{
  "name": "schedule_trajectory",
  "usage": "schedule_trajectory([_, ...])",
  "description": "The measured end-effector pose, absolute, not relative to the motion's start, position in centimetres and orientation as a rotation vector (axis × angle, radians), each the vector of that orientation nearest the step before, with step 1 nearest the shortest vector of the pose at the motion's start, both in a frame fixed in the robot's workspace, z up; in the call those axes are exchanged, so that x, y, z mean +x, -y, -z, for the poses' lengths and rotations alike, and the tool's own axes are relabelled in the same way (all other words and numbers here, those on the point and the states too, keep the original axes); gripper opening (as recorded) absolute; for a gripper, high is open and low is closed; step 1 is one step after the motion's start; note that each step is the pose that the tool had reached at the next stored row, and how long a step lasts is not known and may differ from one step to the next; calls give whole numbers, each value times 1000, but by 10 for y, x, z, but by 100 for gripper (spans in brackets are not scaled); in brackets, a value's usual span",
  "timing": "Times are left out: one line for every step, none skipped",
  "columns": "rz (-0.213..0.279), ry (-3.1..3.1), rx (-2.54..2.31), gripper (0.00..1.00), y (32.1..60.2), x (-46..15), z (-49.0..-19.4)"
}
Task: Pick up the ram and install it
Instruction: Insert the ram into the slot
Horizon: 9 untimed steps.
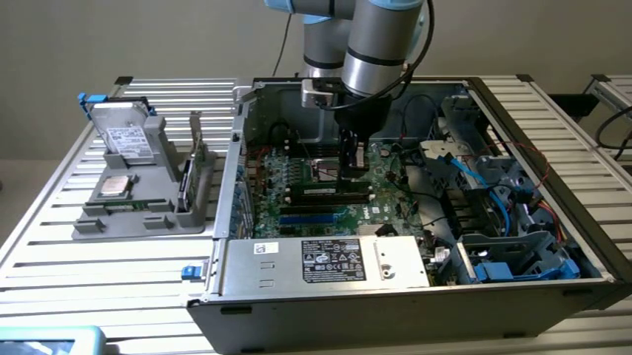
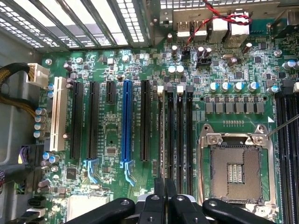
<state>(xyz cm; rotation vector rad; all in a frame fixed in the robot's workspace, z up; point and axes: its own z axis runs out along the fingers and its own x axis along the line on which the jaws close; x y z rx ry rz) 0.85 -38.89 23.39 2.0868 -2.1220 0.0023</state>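
So the gripper (image 1: 353, 168) was down inside the lidless PC case (image 1: 237, 148), fingers shut with nothing between them. A stick of ram stood upright at the motherboard (image 1: 271, 203). From the wrist view the gripper (image 2: 165, 184) sat lined up over a bank of 4 long black memory slots (image 2: 180, 135), though I couldn't tell if the stick was touching one.

Room was tight-ish. The CPU socket (image 2: 236, 172) with its metal frame sat right beside those slots on one side, and the expansion slots, including 1 blue slot (image 2: 126, 123), ran along the other. A tangle of cables (image 1: 439, 159) crowded the exterior view's right of the case, the power supply (image 1: 326, 260) boxed in the near edge, and the case wall closed off the exterior view's left. Straight above the slots was free space. A grey tray (image 1: 99, 225) sat outside the case on the slatted table (image 1: 59, 251).
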Motion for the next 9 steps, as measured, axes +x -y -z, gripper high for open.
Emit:
schedule_trajectory([-2, 2122, 2087, 12, 389, 9, -234])
schedule_trajectory([-2, 2122, 2087, 12, 389, 9, -233])
schedule_trajectory([-3, 2122, 2087, 12, 389, 9, -233])
schedule_trajectory([-3, 2122, 2087, 12, 389, 9, -233])
schedule_trajectory([-3, 2122, 2087, 12, 389, 9, -233])
schedule_trajectory([-3, 2122, 2087, 12, 389, 9, -233])
schedule_trajectory([-3, 2122, 2087, 12, 389, 9, -233])
schedule_trajectory([-3, 2122, 2087, 12, 389, 9, -233])
schedule_trajectory([-3, 2122, 2087, 12, 389, 9, -233])
